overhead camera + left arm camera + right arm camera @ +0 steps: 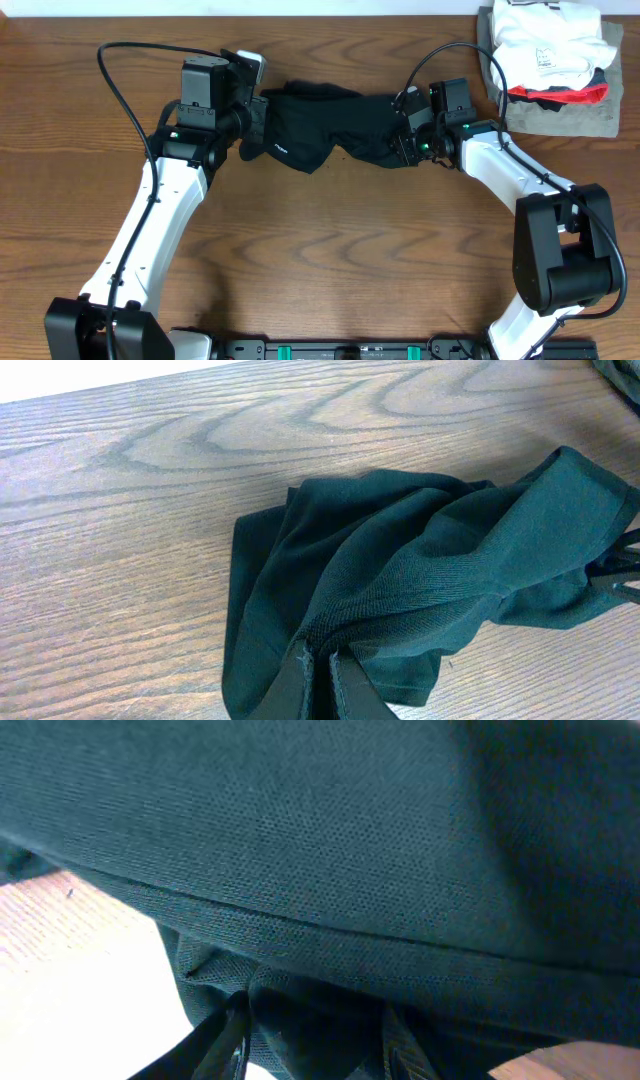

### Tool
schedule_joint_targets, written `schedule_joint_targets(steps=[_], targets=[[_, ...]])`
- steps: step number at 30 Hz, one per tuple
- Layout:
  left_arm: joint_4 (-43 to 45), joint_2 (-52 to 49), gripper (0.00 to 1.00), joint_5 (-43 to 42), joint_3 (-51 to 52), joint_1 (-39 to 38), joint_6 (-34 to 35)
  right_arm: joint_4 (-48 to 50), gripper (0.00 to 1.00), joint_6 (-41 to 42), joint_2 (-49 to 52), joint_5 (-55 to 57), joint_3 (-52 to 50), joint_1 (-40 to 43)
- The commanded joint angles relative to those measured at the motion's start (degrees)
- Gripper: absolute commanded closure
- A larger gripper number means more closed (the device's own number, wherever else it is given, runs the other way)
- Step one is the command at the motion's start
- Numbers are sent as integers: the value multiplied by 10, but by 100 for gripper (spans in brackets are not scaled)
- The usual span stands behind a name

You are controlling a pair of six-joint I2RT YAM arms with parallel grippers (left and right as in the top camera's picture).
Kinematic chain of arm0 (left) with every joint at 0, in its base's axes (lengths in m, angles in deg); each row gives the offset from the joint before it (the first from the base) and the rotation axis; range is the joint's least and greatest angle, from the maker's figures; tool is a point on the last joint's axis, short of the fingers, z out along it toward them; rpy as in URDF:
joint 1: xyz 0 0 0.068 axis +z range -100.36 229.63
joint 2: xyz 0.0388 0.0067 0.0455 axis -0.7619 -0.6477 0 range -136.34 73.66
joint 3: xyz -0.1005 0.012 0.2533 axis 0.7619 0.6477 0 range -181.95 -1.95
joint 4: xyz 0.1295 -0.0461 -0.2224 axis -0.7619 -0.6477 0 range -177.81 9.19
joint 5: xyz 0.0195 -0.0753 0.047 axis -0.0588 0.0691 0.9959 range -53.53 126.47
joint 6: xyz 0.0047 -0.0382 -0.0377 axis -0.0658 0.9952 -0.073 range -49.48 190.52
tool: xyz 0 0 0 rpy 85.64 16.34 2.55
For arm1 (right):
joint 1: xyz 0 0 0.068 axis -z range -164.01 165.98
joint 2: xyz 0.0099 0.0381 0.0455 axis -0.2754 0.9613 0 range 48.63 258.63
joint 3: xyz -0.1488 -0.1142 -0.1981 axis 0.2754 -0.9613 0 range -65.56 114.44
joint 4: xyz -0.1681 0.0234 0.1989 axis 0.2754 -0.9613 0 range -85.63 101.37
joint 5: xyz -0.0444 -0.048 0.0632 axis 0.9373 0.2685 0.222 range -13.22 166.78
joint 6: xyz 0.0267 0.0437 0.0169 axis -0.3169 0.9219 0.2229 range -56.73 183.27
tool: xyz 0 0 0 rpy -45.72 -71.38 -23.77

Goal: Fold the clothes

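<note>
Black shirt (320,125) lies bunched at far centre of table (330,250), strung between your two grippers. Left gripper (318,665) pinches shirt's left end, fingers pressed together on cloth. Right gripper (315,1035) sits at shirt's right end, fingers part-spread with cloth bunched between them; you cannot tell if it grips. Small white print (283,152) on shirt's near left, too small to read. Far right: white garment (545,35) with grey print (545,58), unreadable, lying on grey garment (560,120).

Black soft-fabric T-shirt (315,125), tiny white print; brown wood-grain table (330,250); white folded garment (550,40), grey print; grey folded garment (560,115).
</note>
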Motion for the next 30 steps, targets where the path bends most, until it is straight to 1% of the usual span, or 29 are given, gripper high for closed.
schedule_joint_targets(steps=[1, 3, 4, 5, 10, 13, 18, 22, 27, 30], targets=[[-1, 0, 94, 9, -15, 3, -1, -1, 71, 11, 2, -11, -1, -3], [-1, 0, 94, 9, -15, 3, -1, 2, 89, 21, 2, 5, -1, -3], [-1, 0, 94, 9, -15, 3, -1, 3, 95, 23, 2, 11, -1, -3], [0, 0, 94, 10, -15, 4, -1, 6, 99, 26, 2, 18, 0, -2], [4, 9, 94, 22, -20, 19, 0, -12, 99, 28, -9, 18, 31, 13], [3, 33, 94, 22, -23, 34, 0, -54, 99, 28, -25, 19, 77, 25], [-8, 101, 94, 22, -24, 52, 6, -162, 99, 24, -59, 19, 172, 38], [-42, 160, 94, 22, -24, 53, 6, -253, 99, 23, -90, 41, 228, 39], [-102, 225, 94, 26, -24, 53, 13, -340, 99, 28, -143, 54, 263, 44], [-136, 257, 94, 66, -24, 53, 38, -375, 99, 50, -189, 82, 267, 59]])
